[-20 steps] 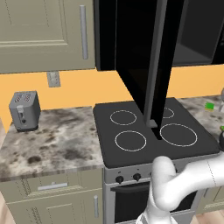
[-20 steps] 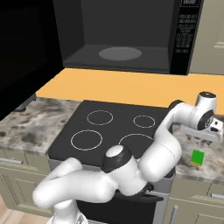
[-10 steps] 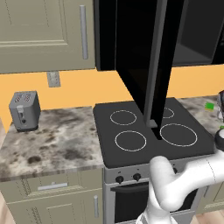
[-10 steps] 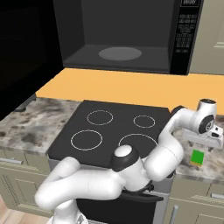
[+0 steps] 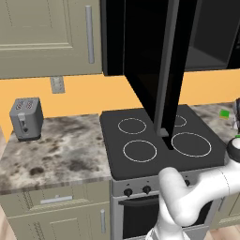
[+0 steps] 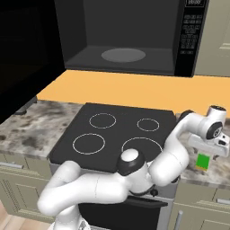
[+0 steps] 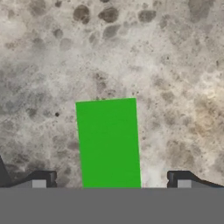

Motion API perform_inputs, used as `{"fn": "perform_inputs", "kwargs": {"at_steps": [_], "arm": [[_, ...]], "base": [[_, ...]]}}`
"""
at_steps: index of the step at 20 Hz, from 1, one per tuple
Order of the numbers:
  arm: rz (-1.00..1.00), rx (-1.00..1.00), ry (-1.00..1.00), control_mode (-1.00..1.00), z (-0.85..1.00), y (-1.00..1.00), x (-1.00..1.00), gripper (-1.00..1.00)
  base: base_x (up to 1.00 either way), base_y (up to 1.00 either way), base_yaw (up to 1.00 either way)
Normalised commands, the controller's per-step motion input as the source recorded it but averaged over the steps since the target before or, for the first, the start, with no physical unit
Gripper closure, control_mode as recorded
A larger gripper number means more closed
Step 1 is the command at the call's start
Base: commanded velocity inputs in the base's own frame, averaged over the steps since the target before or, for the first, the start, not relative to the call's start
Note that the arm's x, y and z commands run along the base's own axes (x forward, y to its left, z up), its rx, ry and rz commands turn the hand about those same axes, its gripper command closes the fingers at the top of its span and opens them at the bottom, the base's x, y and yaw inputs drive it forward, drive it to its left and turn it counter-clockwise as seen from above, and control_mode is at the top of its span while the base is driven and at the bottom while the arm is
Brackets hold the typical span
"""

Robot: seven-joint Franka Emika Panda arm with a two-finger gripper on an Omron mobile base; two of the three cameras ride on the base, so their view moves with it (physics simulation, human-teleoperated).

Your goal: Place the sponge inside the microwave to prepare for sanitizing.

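The sponge is a flat green rectangle lying on the speckled stone counter right of the stove; it also shows as the green sponge and, far right, the sponge. My gripper hangs straight above it, open, one fingertip on each side of the sponge and apart from it. The hand points down over the counter. The microwave hangs above the stove with its tall black door swung wide open, showing the dark cavity and a round turntable.
The black four-ring cooktop sits under the microwave, left of the sponge. The open door juts out over the stove. A grey toaster stands on the left counter. Cabinets line the wall above.
The hand has come lower and further right over the counter, closing in above the green sponge. The sponge has not moved.
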Motion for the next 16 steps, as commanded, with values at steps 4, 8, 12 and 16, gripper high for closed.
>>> {"fn": "perform_inputs", "kwargs": {"at_steps": [4, 8, 12, 16], "arm": [[0.00, 0.03, 0.01, -1.00, -0.19, -0.05, 0.00, -1.00], [0.00, 0.06, 0.02, -1.00, -0.18, 0.00, 0.00, -1.00], [0.00, 0.09, 0.04, -1.00, -0.28, 0.00, 0.00, -1.00], [0.00, 0.05, 0.02, -1.00, -0.29, 0.00, 0.00, -1.00]], "base": [[0.00, 0.00, 0.00], [0.00, 0.00, 0.00], [0.00, 0.00, 0.00], [0.00, 0.00, 0.00]]}}
